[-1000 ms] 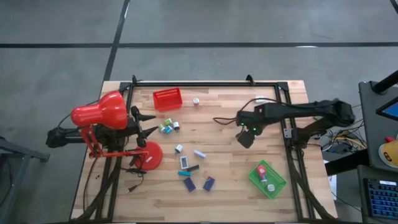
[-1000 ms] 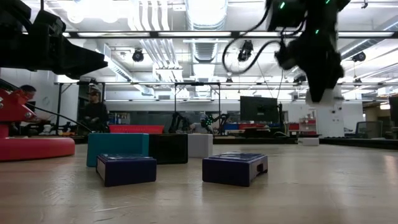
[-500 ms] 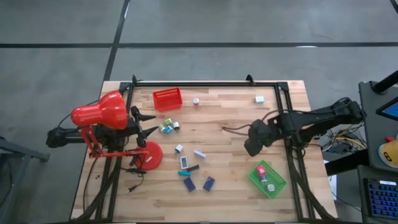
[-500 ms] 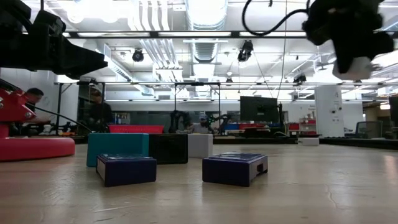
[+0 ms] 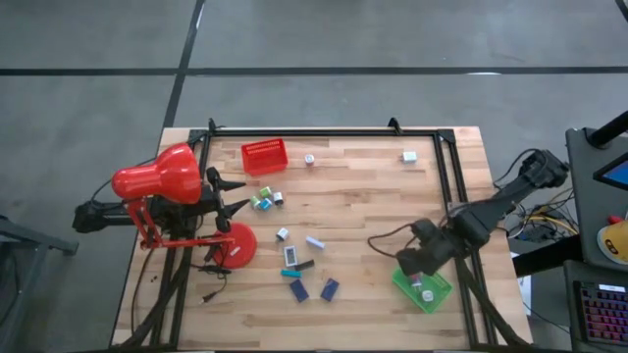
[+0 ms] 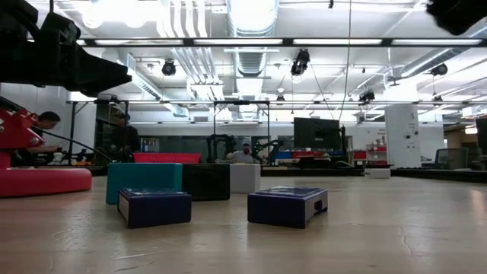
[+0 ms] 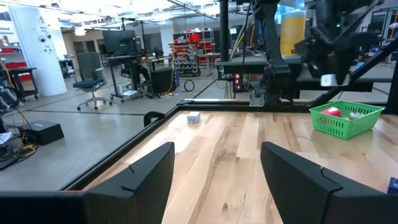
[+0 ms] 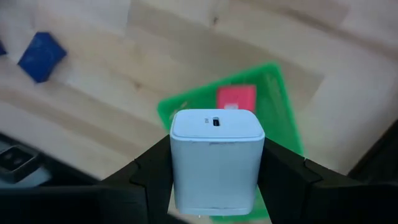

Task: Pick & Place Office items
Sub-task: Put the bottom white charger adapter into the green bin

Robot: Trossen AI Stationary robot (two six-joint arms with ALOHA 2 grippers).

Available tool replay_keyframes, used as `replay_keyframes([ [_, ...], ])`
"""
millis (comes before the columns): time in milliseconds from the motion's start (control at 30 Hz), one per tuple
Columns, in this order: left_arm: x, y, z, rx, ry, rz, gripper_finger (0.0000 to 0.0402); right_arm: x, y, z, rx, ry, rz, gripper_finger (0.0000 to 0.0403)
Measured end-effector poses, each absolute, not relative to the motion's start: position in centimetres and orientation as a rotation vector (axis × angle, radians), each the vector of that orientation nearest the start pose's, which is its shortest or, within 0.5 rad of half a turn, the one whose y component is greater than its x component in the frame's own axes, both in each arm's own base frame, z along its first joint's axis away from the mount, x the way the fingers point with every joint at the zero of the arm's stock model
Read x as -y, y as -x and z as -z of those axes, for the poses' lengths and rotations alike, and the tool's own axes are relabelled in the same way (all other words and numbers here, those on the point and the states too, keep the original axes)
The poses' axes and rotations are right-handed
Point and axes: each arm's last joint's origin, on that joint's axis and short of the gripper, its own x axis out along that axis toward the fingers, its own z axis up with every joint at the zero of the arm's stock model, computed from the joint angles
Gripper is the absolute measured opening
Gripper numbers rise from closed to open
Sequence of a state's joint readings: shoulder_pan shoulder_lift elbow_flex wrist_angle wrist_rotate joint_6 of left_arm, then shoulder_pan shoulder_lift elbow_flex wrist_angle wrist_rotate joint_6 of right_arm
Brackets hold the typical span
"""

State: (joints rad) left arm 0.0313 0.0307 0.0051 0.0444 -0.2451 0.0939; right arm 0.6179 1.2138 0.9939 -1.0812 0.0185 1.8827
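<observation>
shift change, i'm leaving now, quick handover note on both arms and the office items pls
Right end effector: shut on a white block, above the green tray.
Left end effector: open, holds nothing, parked by the red lamp.
Done: a pink piece lies in the green tray.
Left: drop the white block; navy blocks, a teal piece and other small items remain on the table; red tray looks empty.
</observation>
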Motion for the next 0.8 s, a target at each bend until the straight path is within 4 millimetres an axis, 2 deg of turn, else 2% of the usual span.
replay_keyframes([
  [400,-1.0,-9.8,-16.7,0.006,-0.091,-0.277,0.0245,-14.2,-15.6,-26.0,-1.214,-1.320,0.862,0.0187],
  [800,-1.0,-9.8,-16.7,0.006,-0.091,-0.277,0.0245,-16.5,-17.7,-22.9,-1.264,-1.254,0.914,0.0187],
])
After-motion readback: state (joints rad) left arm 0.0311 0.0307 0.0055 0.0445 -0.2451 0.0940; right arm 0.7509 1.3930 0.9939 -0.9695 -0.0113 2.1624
